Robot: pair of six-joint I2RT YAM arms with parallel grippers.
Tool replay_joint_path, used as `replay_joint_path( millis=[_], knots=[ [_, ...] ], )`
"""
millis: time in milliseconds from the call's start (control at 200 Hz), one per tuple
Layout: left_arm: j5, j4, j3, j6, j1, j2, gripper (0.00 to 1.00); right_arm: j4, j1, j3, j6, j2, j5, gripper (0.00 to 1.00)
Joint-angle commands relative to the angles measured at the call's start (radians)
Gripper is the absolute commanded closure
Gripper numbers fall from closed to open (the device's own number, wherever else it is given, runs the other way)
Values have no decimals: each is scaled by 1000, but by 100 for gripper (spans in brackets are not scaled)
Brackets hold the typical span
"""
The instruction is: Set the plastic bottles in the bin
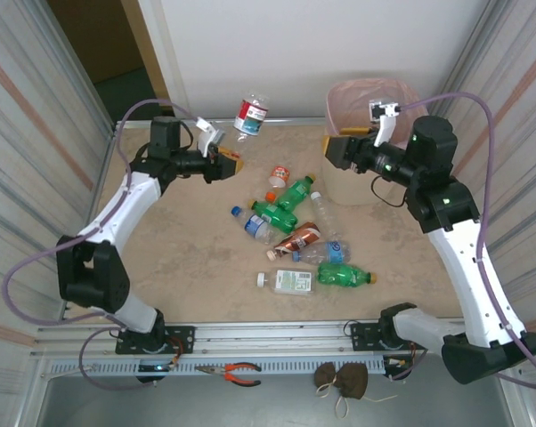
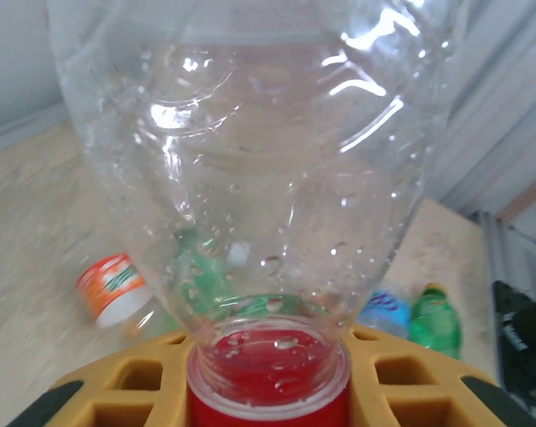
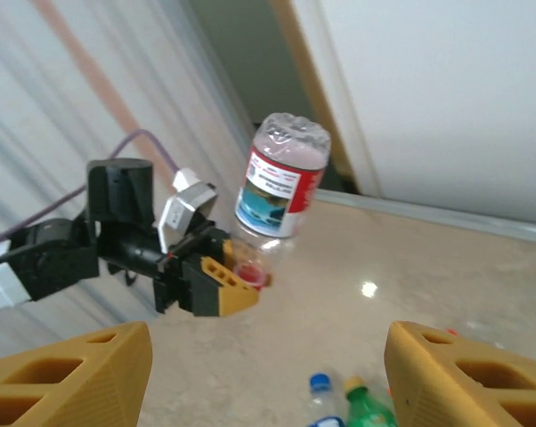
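My left gripper (image 1: 225, 160) is shut on the red cap (image 2: 268, 378) of a clear plastic bottle (image 1: 250, 114) with a red, white and blue label. It holds the bottle bottom-up in the air over the far left of the table. The bottle's clear body (image 2: 250, 160) looms close in the left wrist view. The right wrist view has the same bottle (image 3: 281, 182) and the left gripper (image 3: 237, 280) ahead of it. My right gripper (image 1: 330, 149) hangs open and empty beside the beige bin (image 1: 339, 191) with its pink liner (image 1: 368, 98). Its yellow fingers (image 3: 72, 378) stand wide apart. Several bottles (image 1: 290, 194) lie mid-table.
Green, clear and brown-labelled bottles are scattered from the centre toward the front, among them a white-labelled one (image 1: 290, 282) and a green one (image 1: 344, 277). Orange-handled pliers (image 1: 239, 372) and a brown pouch (image 1: 341, 380) lie on the front rail. Corrugated walls close in both sides.
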Motion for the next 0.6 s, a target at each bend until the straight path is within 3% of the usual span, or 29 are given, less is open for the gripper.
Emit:
replay_joint_path(
  millis=[0, 185, 596],
  knots=[
    [91, 128, -43, -84, -47, -87, 81, 150, 49, -2, 34, -14, -39, 31],
    [105, 157, -54, -108, -128, -167, 82, 241, 124, 5, 38, 4, -37, 30],
    [164, 278, -29, -207, -238, -208, 83, 303, 171, 59, 35, 25, -31, 17]
  ],
)
